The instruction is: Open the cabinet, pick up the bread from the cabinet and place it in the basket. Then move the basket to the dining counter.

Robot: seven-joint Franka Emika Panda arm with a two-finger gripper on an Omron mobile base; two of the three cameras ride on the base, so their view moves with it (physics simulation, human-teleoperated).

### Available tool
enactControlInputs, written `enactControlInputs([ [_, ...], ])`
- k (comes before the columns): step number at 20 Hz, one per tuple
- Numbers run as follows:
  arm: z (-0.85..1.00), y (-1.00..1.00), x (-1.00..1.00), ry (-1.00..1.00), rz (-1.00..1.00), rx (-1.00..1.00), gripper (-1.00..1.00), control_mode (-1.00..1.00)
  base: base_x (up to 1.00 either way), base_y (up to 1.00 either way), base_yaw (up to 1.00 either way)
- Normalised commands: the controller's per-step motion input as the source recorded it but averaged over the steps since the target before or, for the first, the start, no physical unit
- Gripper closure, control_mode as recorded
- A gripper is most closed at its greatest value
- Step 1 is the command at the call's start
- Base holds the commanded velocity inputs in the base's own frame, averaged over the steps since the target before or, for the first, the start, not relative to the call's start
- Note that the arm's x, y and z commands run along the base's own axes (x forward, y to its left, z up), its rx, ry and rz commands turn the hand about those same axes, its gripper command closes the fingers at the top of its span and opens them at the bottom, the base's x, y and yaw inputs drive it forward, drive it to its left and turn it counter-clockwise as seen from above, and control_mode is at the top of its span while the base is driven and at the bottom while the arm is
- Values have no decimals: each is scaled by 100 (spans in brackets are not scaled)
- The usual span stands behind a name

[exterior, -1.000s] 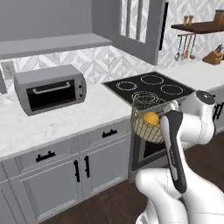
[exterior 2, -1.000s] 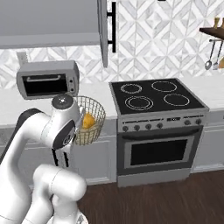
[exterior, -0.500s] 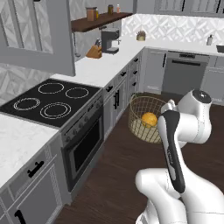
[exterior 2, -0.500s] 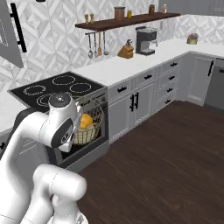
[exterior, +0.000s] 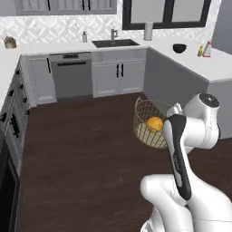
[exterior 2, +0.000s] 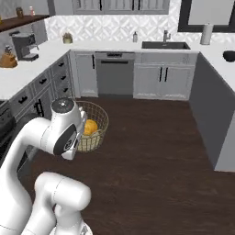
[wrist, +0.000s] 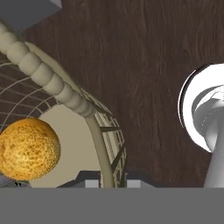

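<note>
The tan wire basket [exterior: 146, 128] hangs over the dark wood floor in front of my arm, with the golden bread [exterior: 155, 123] lying inside on its beige base. From the other side the basket [exterior 2: 98, 131] and the bread [exterior 2: 90, 127] show just past my elbow. In the hand view my gripper [wrist: 110, 178] is shut on the basket's rim [wrist: 48, 76], and the bread [wrist: 28, 149] sits at the lower left. The dining counter [exterior: 216, 65] with its grey base [exterior 2: 207, 108] runs along the right. The cabinet is out of view.
A black bowl [exterior: 179, 47] and bottles [exterior: 204, 49] stand on the dining counter. The sink [exterior: 111, 43] and dishwasher [exterior: 71, 78] line the far wall. Drawer units [exterior 2: 40, 87] and a coffee machine [exterior 2: 23, 45] are at left. Open floor [exterior 2: 156, 147] lies ahead.
The whole scene has swung past as the base turned, from the stove and toaster oven to the sink corner and dining counter. The basket with the bread stays held in the gripper.
</note>
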Motion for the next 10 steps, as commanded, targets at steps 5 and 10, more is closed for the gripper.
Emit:
enactControlInputs([
  [5,0,0,0,0,0,0,100,100,0,0,-100],
  [10,0,0,0,0,0,0,100,100,92,-63,-42],
])
